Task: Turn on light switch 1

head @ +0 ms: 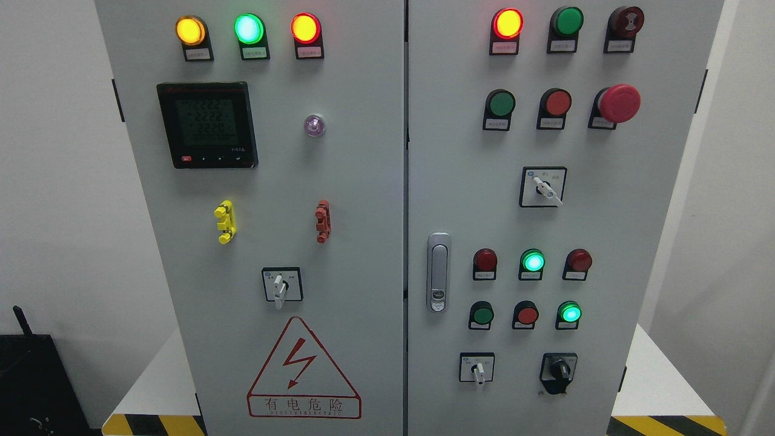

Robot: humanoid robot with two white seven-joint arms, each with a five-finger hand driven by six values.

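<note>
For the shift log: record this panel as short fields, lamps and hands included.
scene: grey cabinet with two doors
left door top row: yellow lamp, green lamp, red lamp, all lit
left door: meter, warning sign
right door: door handle, red mushroom button
robot hands: none in view

A: How is the light looking on the cabinet (363, 181)?

B: It is falling evenly and fairly brightly across the grey doors, casting almost no shadows.

A: Anything blowing out?

B: The lit yellow lamp (190, 30), green lamp (249, 28) and red lamp (305, 28) are glowing with slight halos; the upper right red lamp (507, 23) is too.

A: Is focus holding?

B: Mostly. The small labels are staying illegible, and the meter display (207, 124) is reading dim and soft. The cabinet edges are leaning inward toward the bottom.
</note>
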